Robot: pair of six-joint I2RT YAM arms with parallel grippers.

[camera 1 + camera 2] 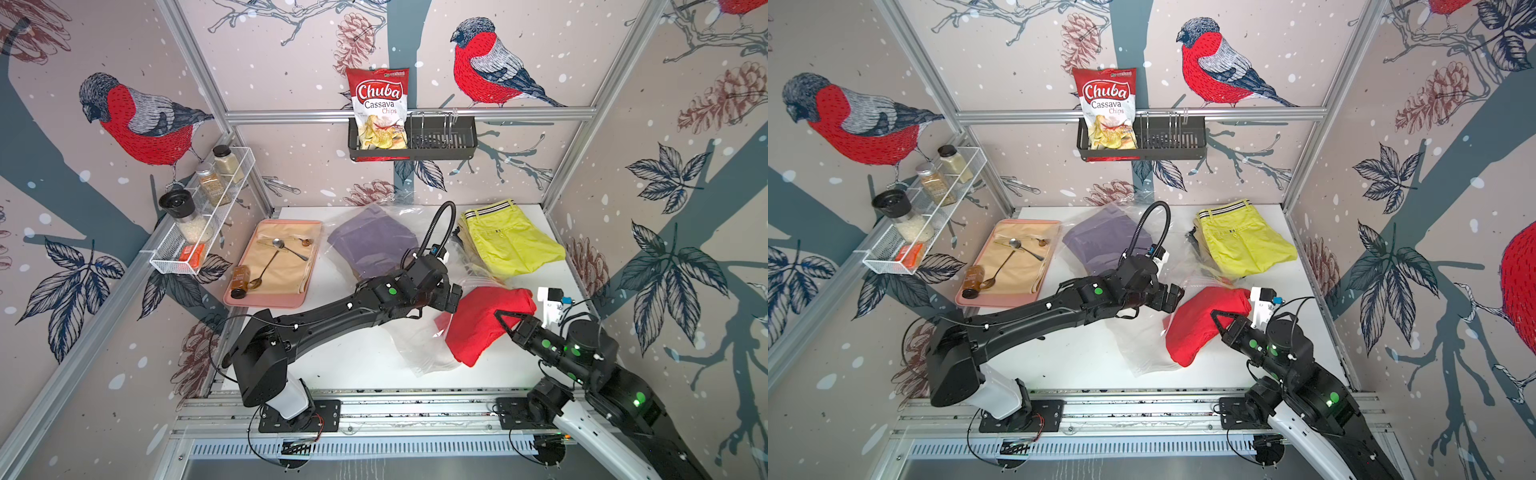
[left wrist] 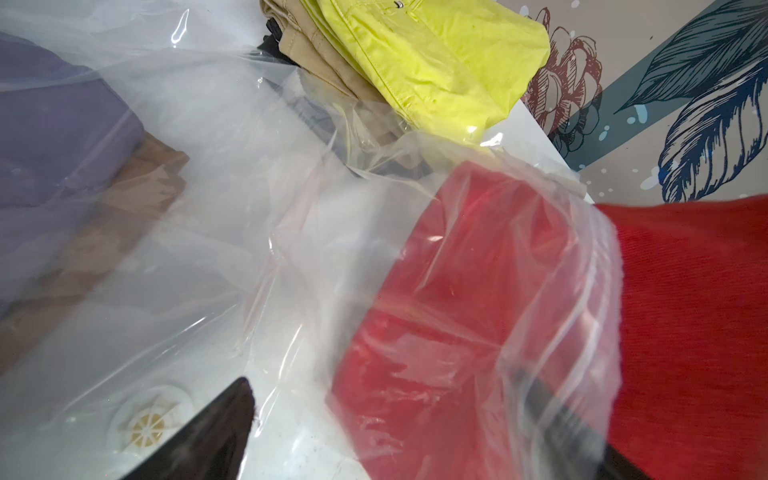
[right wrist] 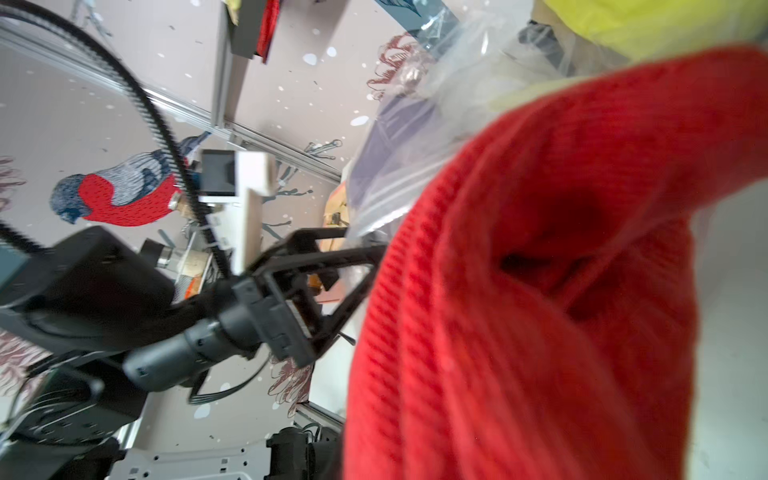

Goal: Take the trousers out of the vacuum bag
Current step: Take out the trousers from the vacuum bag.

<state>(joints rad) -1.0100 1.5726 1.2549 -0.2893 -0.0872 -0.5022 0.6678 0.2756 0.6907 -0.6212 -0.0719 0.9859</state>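
Right pincer (image 1: 498,313) pinches the one red trousers (image 1: 478,332), left pincer (image 1: 453,298) gapes wide over one vacuum bag (image 1: 419,351).

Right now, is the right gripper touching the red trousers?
Touching. In both top views the shut right gripper sits with its tip on the red trousers, no gap between them, and the cloth is gathered there.

1. Bare table (image 1: 353,365) lies open at the near middle, between the arm bases.
2. The left arm (image 1: 332,313) slants from near left to centre, barring that side.
3. The vacuum bag (image 1: 419,353) sprawls from far middle to near centre.
4. Red trousers (image 1: 478,332) and yellow trousers (image 1: 511,245) fill the right.
5. A tray (image 1: 266,302) blocks the far left.
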